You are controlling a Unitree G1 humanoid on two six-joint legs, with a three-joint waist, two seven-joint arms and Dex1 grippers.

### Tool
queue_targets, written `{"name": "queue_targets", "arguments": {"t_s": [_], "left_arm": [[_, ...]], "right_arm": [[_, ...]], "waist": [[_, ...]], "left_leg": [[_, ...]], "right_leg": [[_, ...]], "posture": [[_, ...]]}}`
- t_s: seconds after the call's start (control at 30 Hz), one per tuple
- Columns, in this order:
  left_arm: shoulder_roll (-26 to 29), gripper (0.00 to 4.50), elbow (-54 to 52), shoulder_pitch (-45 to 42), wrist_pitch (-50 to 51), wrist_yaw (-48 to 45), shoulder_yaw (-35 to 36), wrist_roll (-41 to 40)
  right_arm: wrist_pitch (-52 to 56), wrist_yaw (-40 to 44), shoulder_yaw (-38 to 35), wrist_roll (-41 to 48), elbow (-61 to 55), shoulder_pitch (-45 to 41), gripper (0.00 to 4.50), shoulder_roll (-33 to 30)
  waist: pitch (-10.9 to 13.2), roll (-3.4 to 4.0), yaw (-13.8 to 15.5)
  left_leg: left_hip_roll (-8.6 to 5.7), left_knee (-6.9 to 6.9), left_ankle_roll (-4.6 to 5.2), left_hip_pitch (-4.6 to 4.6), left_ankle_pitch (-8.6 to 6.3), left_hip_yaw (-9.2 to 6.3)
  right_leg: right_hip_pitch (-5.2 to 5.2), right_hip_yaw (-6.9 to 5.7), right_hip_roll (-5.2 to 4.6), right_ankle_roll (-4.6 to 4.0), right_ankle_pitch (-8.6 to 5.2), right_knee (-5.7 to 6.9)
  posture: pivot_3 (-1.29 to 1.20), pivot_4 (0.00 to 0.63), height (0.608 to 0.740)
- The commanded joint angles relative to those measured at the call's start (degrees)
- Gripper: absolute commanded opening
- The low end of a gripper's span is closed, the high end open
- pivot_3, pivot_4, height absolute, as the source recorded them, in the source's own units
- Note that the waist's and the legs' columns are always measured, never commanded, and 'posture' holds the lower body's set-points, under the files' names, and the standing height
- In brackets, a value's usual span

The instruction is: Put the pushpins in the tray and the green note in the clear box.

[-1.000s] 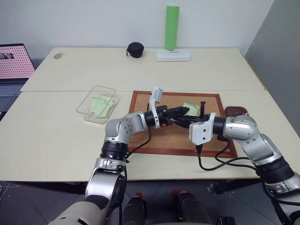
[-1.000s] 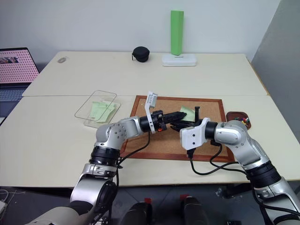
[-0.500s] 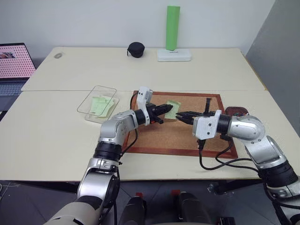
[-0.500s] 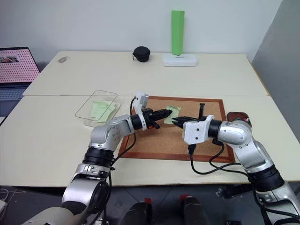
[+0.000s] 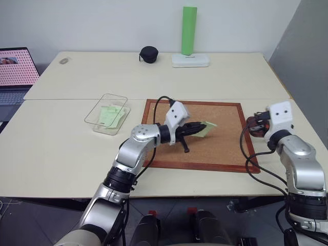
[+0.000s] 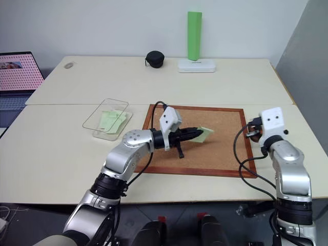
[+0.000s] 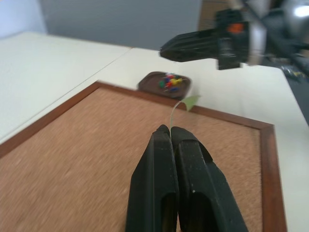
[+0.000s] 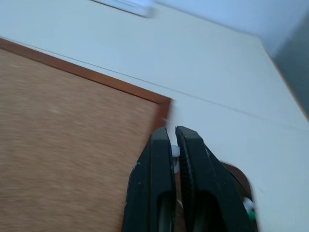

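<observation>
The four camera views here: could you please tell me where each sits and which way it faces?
Head stereo pair: looks forward and down over both arms at the corkboard and clear box.
Left wrist: looks along the shut left end effector pinching the green note, toward the tray.
Right wrist: looks along the right end effector, over the corkboard's corner.
Shared: corkboard, tray.

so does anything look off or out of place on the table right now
Nothing is spilled or damaged. One thing stands out: a green note hangs in the air above the corkboard, pinched at one edge by the shut left gripper rather than lying flat. Other green notes already sit in the clear box.
</observation>
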Motion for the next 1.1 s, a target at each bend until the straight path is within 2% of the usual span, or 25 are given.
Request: {"name": "queue_targets", "arguments": {"t_s": [0.03, 0.1, 0.5, 0.87, 0.97, 1.0, 1.1], "left_arm": [[-1.14, 0.06, -0.98, -0.77, -3.02, 0.24, -1.05, 1.45], [-1.54, 0.06, -0.32, -0.78, -3.5, 0.23, -1.19, 1.84], [-2.23, 0.06, 0.86, -0.5, -3.89, 0.88, -0.95, 2.93], [-1.42, 0.0, 0.38, -0.31, -3.26, 1.35, -0.59, 2.99], [-1.45, 0.0, 0.68, -0.46, -3.42, 1.45, -0.58, 3.07], [-1.51, 0.0, 0.83, -0.56, -3.48, 1.49, -0.59, 3.12], [-1.56, 0.0, 1.17, -0.83, -3.65, 1.44, -0.49, 3.16]], "right_arm": [[1.07, -1.83, -3.04, 2.0, 3.09, -3.01, 0.0, -0.69], [1.25, -1.97, -3.3, 2.8, 5.27, -4.23, 0.0, -0.86], [-7.44, -0.59, -1.96, 4.25, 24.21, -12.73, 0.0, -2.69], [-9.52, -1.2, -1.73, 5.81, 28.91, -15.01, 2.8, -2.68], [-9.26, -1.1, -1.71, 6.03, 28.69, -14.8, 3.47, -2.66], [-9.03, -1.04, -1.75, 6.13, 28.51, -14.63, 3.55, -2.64], [-8.09, -1.04, -2.04, 6.83, 27.97, -14.32, 4.3, -2.16]], "waist": [[0.0, 0.0, -0.09], [-0.01, 0.02, -0.22], [-0.01, 0.03, -0.12], [-0.01, 0.04, -0.15], [-0.01, 0.04, -0.15], [-0.01, 0.04, -0.15], [-0.01, 0.04, -0.15]], "left_leg": [[0.01, 0.0, 0.0, 0.0, 0.0, 0.01], [0.03, 0.0, 0.01, 0.01, 0.0, 0.01], [0.02, -0.01, 0.02, -0.01, 0.0, 0.01], [0.02, -0.01, 0.02, 0.0, 0.0, 0.02], [0.02, -0.01, 0.02, 0.0, 0.0, 0.02], [0.02, -0.01, 0.02, 0.0, 0.0, 0.02], [0.02, -0.01, 0.02, 0.0, 0.0, 0.02]], "right_leg": [[0.0, 0.0, 0.01, 0.0, 0.0, 0.0], [0.0, 0.01, 0.04, 0.24, -0.14, 0.0], [0.0, 0.01, 0.05, 0.22, -0.13, 0.01], [0.0, 0.02, 0.05, 0.21, -0.12, 0.01], [0.0, 0.02, 0.05, 0.21, -0.12, 0.01], [0.0, 0.02, 0.05, 0.21, -0.12, 0.01], [0.0, 0.02, 0.05, 0.21, -0.12, 0.01]], "posture": [[0.0, 0.15, 0.74], [0.0, 0.15, 0.74], [0.0, 0.15, 0.74], [0.0, 0.15, 0.74], [0.0, 0.15, 0.74], [0.0, 0.15, 0.74], [0.0, 0.15, 0.74]]}}
